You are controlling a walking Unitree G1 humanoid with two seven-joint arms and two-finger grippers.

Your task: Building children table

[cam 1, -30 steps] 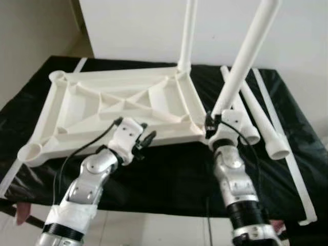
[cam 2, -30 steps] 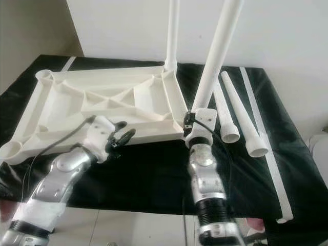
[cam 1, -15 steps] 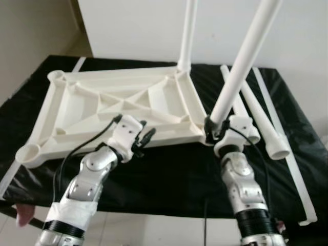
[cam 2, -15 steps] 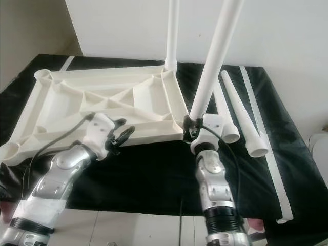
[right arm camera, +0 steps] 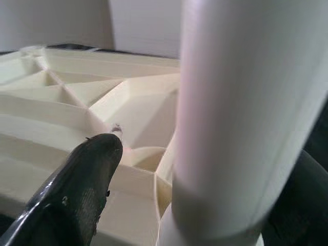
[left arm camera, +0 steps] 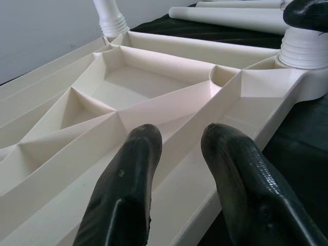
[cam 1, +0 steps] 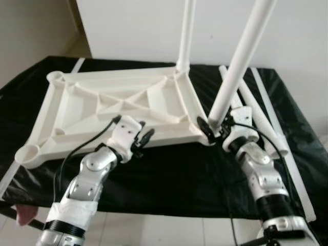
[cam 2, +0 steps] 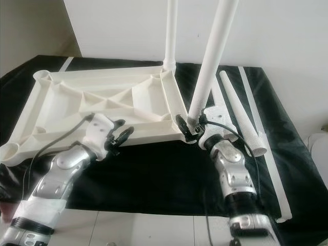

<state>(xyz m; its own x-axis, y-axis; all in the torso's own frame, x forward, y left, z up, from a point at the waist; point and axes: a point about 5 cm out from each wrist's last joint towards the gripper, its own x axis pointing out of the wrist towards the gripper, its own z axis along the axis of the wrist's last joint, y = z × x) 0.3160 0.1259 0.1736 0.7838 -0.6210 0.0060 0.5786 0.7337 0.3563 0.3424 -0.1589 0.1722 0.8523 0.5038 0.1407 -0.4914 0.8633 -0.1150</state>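
Note:
The cream children's table top (cam 1: 102,102) lies upside down on a black cloth. Two white legs stand in its right-hand corners: the far leg (cam 1: 185,31) and the near leg (cam 1: 238,61), which leans a little to the right. My right gripper (cam 1: 207,128) is open around the near leg's base. One finger (right arm camera: 87,189) stands apart from the leg and the other is mostly hidden behind it. My left gripper (cam 1: 146,137) hovers open over the top's near rim (left arm camera: 205,215), with nothing between its fingers.
Two loose white legs (cam 2: 241,118) lie on the black cloth (cam 1: 169,174) to the right of the top. A long white strip (cam 2: 272,184) lies beyond them near the cloth's right edge. A white wall stands close behind.
My right arm has swung from in front of the near leg round to its right side, its fingers staying at the leg's base. The left gripper has hardly moved.

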